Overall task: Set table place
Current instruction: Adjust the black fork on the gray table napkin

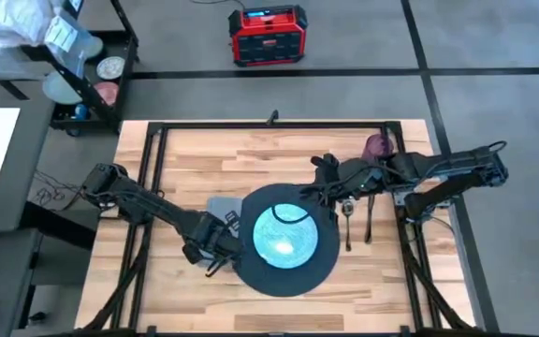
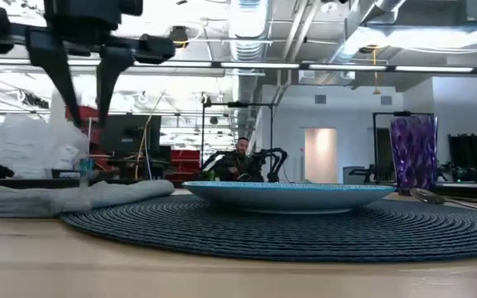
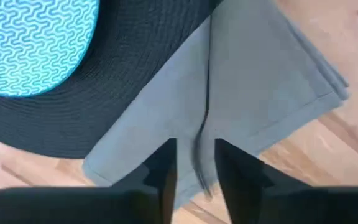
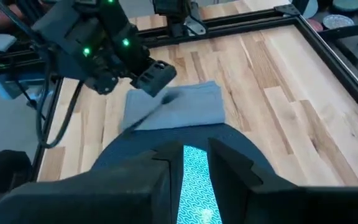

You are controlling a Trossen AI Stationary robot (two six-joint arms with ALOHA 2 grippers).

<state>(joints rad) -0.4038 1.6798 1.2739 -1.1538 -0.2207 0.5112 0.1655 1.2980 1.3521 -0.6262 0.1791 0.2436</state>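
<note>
One utensil, seemingly the fork [image 3: 199, 146], has just been let go from the left gripper's [image 3: 195, 163] narrowly parted fingers over the napkin [image 3: 260, 87] beside the mat [image 1: 286, 240]; next comes drawing the left gripper away; right gripper's grip: cannot tell.

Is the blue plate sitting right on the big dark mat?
Touching. The low view shows the plate resting flat on the mat, no gap under it.

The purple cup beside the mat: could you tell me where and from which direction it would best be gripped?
Grip the purple cup around its mid wall, coming in level from the right gripper's side. It stands upright on the table with tall, nearly straight sides, apart from the teal plate, so a side pinch looks likely to hold.
</note>
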